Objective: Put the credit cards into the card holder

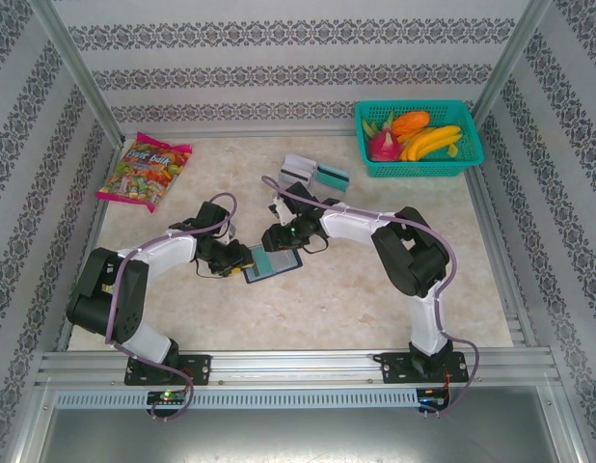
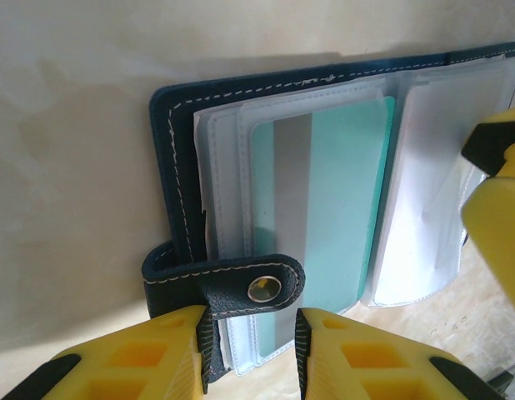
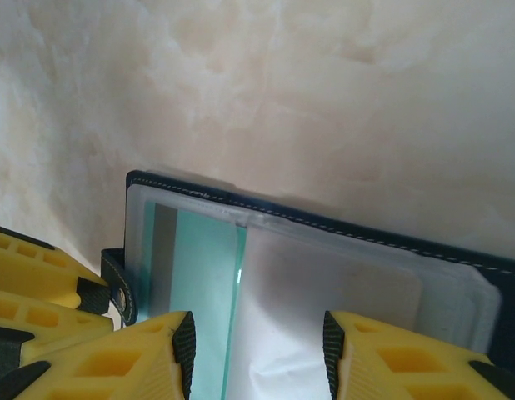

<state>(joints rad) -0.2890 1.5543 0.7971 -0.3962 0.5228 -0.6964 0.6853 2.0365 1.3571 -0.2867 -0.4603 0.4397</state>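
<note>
The dark navy card holder (image 1: pixel 292 260) lies open on the table between both arms. A teal credit card (image 2: pixel 341 200) with a grey stripe sits inside its left clear sleeve, also seen from the right wrist (image 3: pixel 203 275). The snap tab (image 2: pixel 241 287) folds over the left edge. My left gripper (image 2: pixel 253 333) is open, straddling that edge below the tab, its left pad against the cover. My right gripper (image 3: pixel 257 342) is open over the empty clear sleeve page (image 3: pixel 341 292), which bulges up between its fingers. Two more credit cards, white-grey (image 1: pixel 298 164) and teal (image 1: pixel 333 177), lie behind.
A teal mesh basket (image 1: pixel 420 172) with fruit stands at the back right corner. A bright candy bag (image 1: pixel 144 171) lies at the back left. Patterned walls and metal frame posts bound the marble-look table (image 1: pixel 375 309).
</note>
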